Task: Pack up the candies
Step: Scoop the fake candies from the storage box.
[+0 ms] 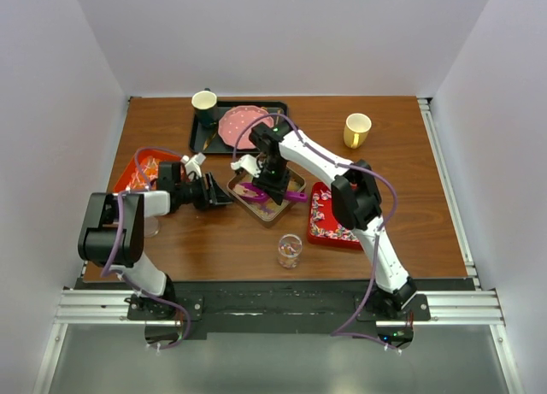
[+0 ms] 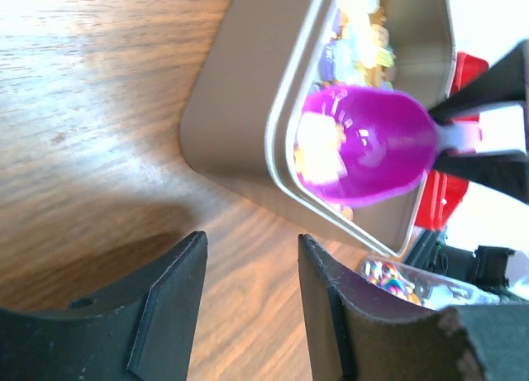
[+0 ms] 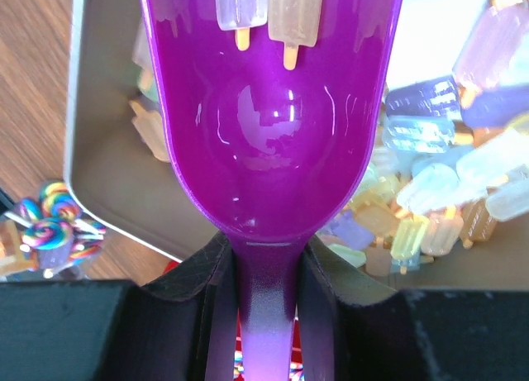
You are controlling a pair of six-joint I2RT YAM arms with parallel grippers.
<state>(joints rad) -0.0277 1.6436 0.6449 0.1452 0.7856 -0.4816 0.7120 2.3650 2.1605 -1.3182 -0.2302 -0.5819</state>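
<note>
Pastel candies (image 3: pixel 430 207) are lying heaped in the tan tray (image 3: pixel 91 174) at the middle of the counter (image 1: pixel 410 197); two are sitting in the purple scoop (image 3: pixel 273 133) above them. The right hand (image 3: pixel 264 269) is pointing down, clamping the scoop's handle. The left hand (image 2: pixel 252 257) is hovering low just left of the tray, fingers apart, empty. Two red trays (image 1: pixel 141 172) are flanking left and right; one glass (image 1: pixel 289 250) is standing nearer.
</note>
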